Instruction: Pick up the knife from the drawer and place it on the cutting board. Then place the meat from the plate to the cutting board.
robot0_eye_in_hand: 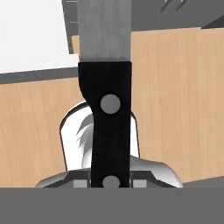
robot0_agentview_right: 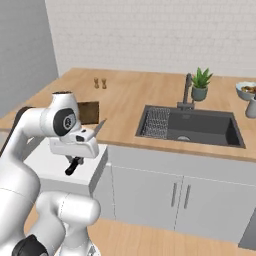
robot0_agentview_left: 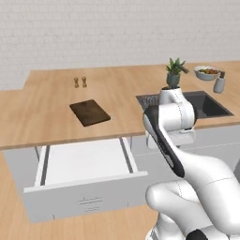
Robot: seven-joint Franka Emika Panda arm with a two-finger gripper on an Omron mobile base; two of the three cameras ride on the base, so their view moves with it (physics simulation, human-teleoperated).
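At this moment we had the slim kitchen knife with the black riveted handle and narrow silver-grey blade (robot0_eye_in_hand: 105, 87) clamped in our two-finger gripper (robot0_agentview_right: 75, 162), the jaws closed on the lower end of the handle. In the hand view the knife ran straight up the middle of the frame, handle below and blade above. In the right base view the handle end poked out below the hand at centre left, with the blade tip slanting up toward the counter edge. We judged the knife light and fully stiff, so it would not sag or bend, but the smooth handle looked slippery. Held near one end, the long blade could lever and twist in the grip if we swung it fast. A hold nearer the middle of the handle, squarely across its flat sides, would have been steadier. The thin edge and tip called for a low, flat set-down, not a drop. The wide shallow white-lined drawer with the light grey front (robot0_agentview_left: 84, 161) stood pulled out at the lower left of the left base view, with no knife lying on the liner we could see. The flat dark brown wooden cutting board (robot0_agentview_left: 90, 112) lay bare on the light wooden counter (robot0_agentview_left: 51, 110) just above it. We could not make out the plate or the meat.
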